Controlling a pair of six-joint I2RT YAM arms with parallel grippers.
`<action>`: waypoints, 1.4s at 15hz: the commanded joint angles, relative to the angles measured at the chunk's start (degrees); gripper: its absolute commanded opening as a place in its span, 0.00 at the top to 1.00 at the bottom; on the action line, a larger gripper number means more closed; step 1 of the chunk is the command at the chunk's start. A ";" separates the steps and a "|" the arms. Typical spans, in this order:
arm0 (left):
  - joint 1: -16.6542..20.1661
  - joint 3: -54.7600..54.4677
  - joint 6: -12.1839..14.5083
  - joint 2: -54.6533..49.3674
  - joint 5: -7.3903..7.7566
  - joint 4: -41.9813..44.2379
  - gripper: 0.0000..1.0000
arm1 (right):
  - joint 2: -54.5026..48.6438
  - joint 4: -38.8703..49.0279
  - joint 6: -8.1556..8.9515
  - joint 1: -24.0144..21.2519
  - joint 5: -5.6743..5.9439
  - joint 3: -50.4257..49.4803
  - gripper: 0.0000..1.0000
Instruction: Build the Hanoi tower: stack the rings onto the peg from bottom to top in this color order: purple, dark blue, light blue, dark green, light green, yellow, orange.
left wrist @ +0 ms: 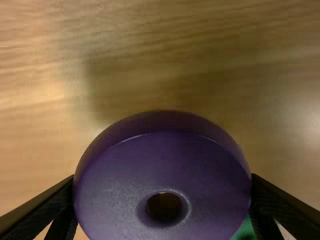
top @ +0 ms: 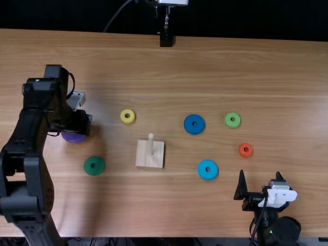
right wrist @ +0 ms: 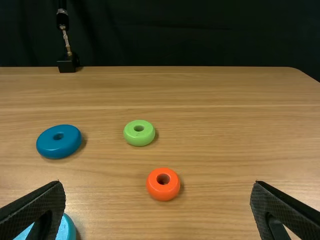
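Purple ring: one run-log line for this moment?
purple ring: between left fingers | peg: bare | dark blue ring: on table | right fingers: open

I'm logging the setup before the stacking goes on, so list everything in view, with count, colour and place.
round ring: one, purple, between the left gripper's fingers
round ring: one, dark green, left of the peg block
round ring: one, yellow, beyond the block, to its left
round ring: one, dark blue, beyond the block, to its right
round ring: one, light blue, right of the block
round ring: one, light green, right of dark blue
round ring: one, orange, nearer than light green
wooden block with upright peg: one, pale, mid-table, unstacked
table: one, light brown, under everything
stand with metal rod: one, black, far edge
arms: two, black, left and right, near edge
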 commanded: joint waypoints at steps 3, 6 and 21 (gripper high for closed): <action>1.76 -2.69 -0.11 -11.68 0.67 -2.14 0.96 | -0.73 -4.16 0.22 -0.64 0.39 -4.01 0.00; 2.11 -7.61 -0.95 -21.52 0.78 -2.24 0.96 | -0.73 -4.26 0.22 -0.64 0.39 -4.01 0.00; -17.93 -4.80 -13.39 -30.22 6.47 -13.42 0.96 | -0.73 -4.16 0.22 -0.64 0.39 -4.01 0.00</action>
